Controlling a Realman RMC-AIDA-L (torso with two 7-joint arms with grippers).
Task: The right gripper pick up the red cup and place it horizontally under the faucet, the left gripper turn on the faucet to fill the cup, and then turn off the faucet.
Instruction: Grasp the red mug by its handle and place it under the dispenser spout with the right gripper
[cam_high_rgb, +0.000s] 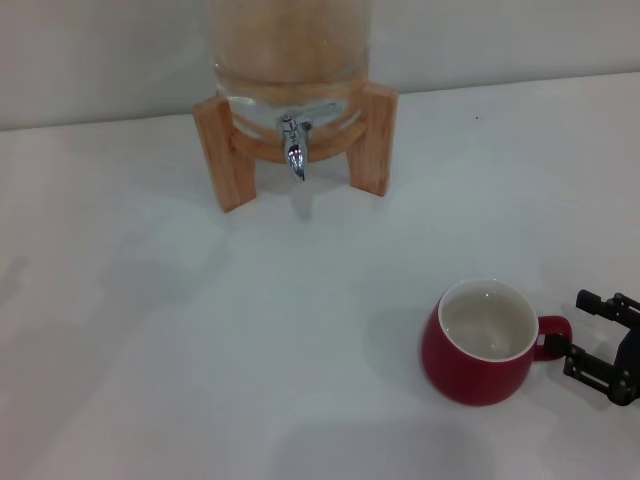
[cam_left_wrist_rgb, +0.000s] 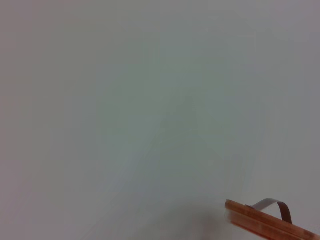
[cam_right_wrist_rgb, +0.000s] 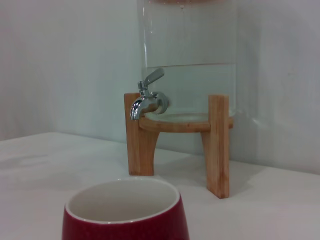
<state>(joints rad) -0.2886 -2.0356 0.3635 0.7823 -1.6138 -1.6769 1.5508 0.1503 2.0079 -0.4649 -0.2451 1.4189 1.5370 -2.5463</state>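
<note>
The red cup (cam_high_rgb: 478, 345) stands upright on the white table, at the front right, white inside, its loop handle pointing right. My right gripper (cam_high_rgb: 580, 332) is open at the right edge of the head view, its two black fingers level with the handle's outer end, not closed on it. The right wrist view looks over the cup's rim (cam_right_wrist_rgb: 125, 212) toward the faucet (cam_right_wrist_rgb: 146, 98). This chrome faucet (cam_high_rgb: 296, 146) sticks out of the glass jar (cam_high_rgb: 290, 50) at the back, lever up. The left gripper is out of view.
The jar rests on a wooden stand (cam_high_rgb: 225, 150) with legs either side of the faucet. A wall rises close behind it. The left wrist view holds only a plain wall and a wooden lid (cam_left_wrist_rgb: 270, 222) with a strap.
</note>
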